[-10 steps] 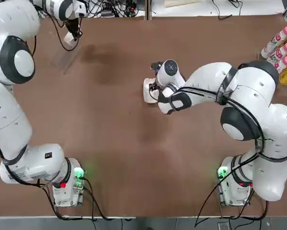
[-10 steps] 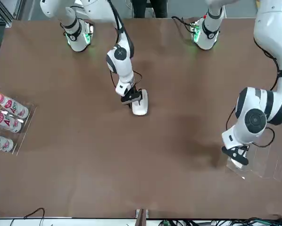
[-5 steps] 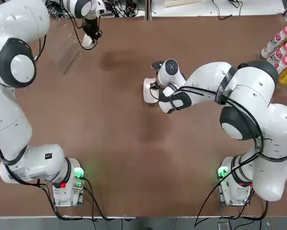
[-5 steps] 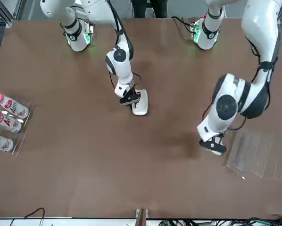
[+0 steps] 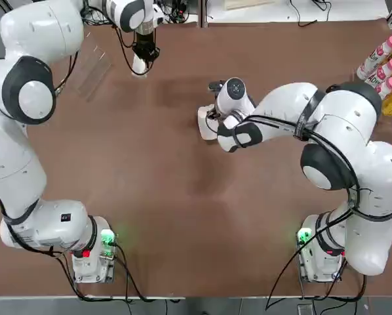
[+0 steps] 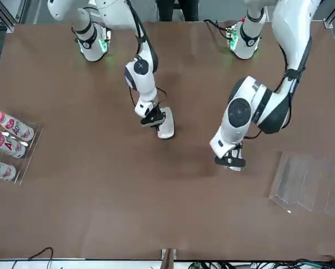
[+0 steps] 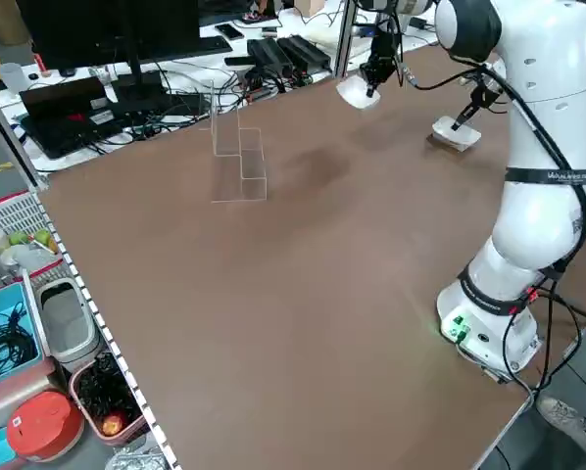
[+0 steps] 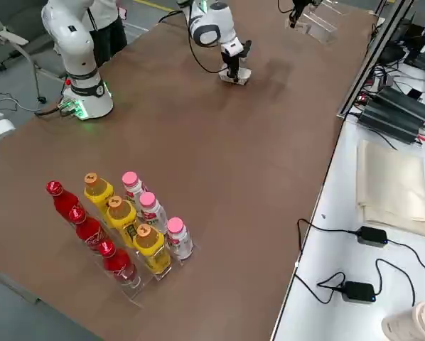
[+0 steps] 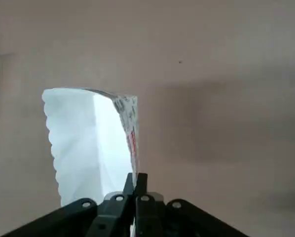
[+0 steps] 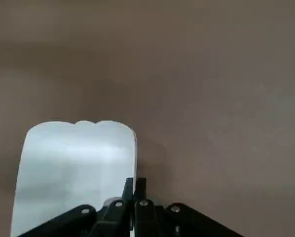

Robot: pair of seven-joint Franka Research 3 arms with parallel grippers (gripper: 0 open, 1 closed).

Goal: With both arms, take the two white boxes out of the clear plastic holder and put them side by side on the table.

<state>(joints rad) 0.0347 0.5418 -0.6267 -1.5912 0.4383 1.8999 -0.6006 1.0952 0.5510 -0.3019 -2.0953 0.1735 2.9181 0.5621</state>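
Observation:
One white box (image 5: 203, 123) lies flat on the brown table (image 5: 183, 216) near the middle. My right gripper (image 5: 212, 121) stands low over it, and in the right wrist view its fingers are shut on the edge of this box (image 10: 73, 163). My left gripper (image 5: 141, 60) hangs above the far left part of the table, shut on the edge of the other white box (image 9: 83, 138), which is off the table. The clear plastic holder (image 5: 91, 69) stands left of that gripper with nothing in it, and shows as glinting steps (image 6: 305, 185) in the front view.
A clear rack of pink-capped and coloured bottles (image 5: 379, 65) stands at the table's far right edge. Cables and power bricks (image 7: 273, 54) lie past the far edge. Bare brown tabletop lies between the two boxes.
The left arm has carried its white box away from the holder, toward the table's middle. The right gripper's fingers have shut at the edge of the box on the table.

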